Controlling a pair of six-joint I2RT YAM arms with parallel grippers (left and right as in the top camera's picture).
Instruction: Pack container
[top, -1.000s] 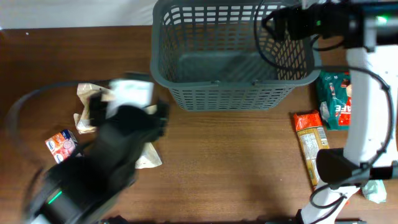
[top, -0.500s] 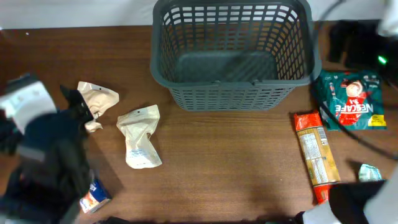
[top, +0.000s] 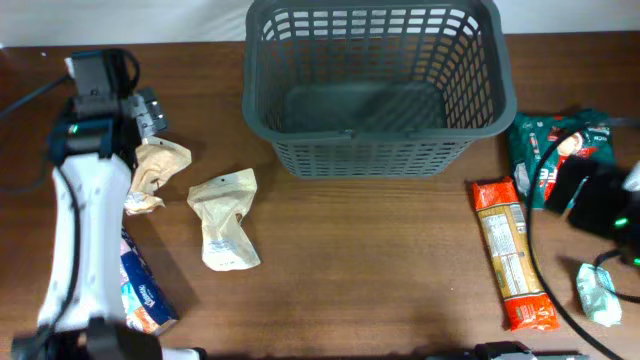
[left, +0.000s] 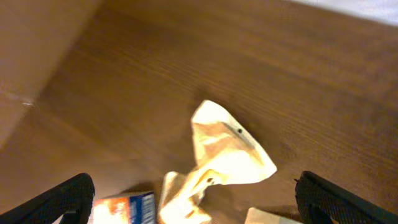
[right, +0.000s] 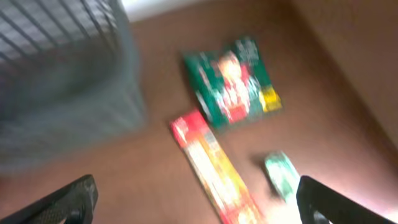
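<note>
The dark grey slotted basket (top: 372, 128) stands at the back centre with nothing in it; it also shows blurred in the right wrist view (right: 62, 74). My left gripper (top: 146, 108) is open and empty, above a crumpled beige packet (top: 157, 168) (left: 227, 155). My right gripper (top: 575, 190) is open and empty at the right, over the green coffee packet (top: 545, 140) (right: 233, 78) and near a long red-and-yellow packet (top: 512, 255) (right: 214, 168). In the wrist views both grippers, left (left: 199, 200) and right (right: 202, 200), show wide-spread fingertips.
A flat beige pouch (top: 226, 220) lies left of centre. A blue-and-orange packet (top: 140, 295) (left: 121, 208) lies at the front left beside my left arm. A small mint-green packet (top: 598, 292) (right: 283, 177) lies at the front right.
Both arms swung fast. The left gripper went from left of centre to the back left. The right gripper left the basket's far right corner for the right side. The blue-and-orange packet shifted forward.
</note>
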